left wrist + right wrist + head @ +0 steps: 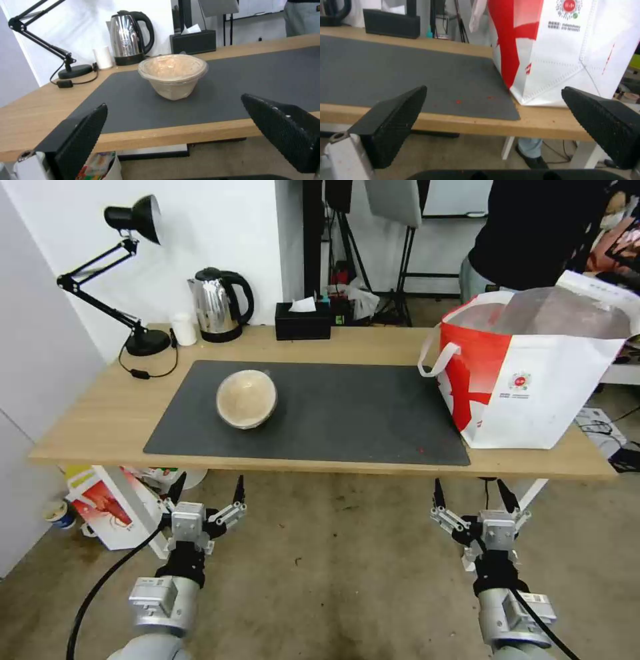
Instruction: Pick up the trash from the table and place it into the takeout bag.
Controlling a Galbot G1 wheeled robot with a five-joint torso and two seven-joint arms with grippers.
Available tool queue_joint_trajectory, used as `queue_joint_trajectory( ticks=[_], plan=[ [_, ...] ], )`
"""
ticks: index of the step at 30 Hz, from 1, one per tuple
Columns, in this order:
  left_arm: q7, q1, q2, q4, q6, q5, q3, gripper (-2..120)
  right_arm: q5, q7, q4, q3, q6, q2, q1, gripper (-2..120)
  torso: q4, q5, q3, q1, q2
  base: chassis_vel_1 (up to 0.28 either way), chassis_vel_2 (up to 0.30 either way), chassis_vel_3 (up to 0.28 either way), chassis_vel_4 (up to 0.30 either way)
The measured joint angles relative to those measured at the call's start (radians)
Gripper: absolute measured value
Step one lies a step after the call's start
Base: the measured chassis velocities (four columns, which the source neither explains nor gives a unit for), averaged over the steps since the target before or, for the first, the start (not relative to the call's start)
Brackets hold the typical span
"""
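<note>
One piece of trash, a tan paper-like bowl (246, 399) (172, 75) with a clear cover over its top, sits left of centre on the dark grey mat (347, 413) of the light-wood table (100, 413). At the table's right end the takeout bag (533, 373) (560, 50) stands open, white with a red panel and loop handles. Both arms hang below the table's front edge. My left gripper (208, 492) (174, 101) is open and points at the bowl from a distance. My right gripper (470, 490) (494, 88) is open too, facing the bag's lower corner.
Along the back edge stand a black desk lamp (133, 280), a steel kettle (220, 307), a small white cup (183, 328) and a black tissue box (303, 320). A smaller red-and-white bag (107, 507) sits on the floor under the table's left end.
</note>
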Motion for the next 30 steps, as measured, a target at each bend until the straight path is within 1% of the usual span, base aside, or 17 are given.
queue_joint_trajectory(
  ticks=[30],
  plan=[
    [0.000,0.000,0.000,0.000,0.000,0.000,0.000,100,-0.007,-0.010,-0.020,-0.013,0.006,0.004,0.002,100,0.0000,0.0000,0.000,0.000,0.000,0.000,0.000,0.000,0.000]
  ],
)
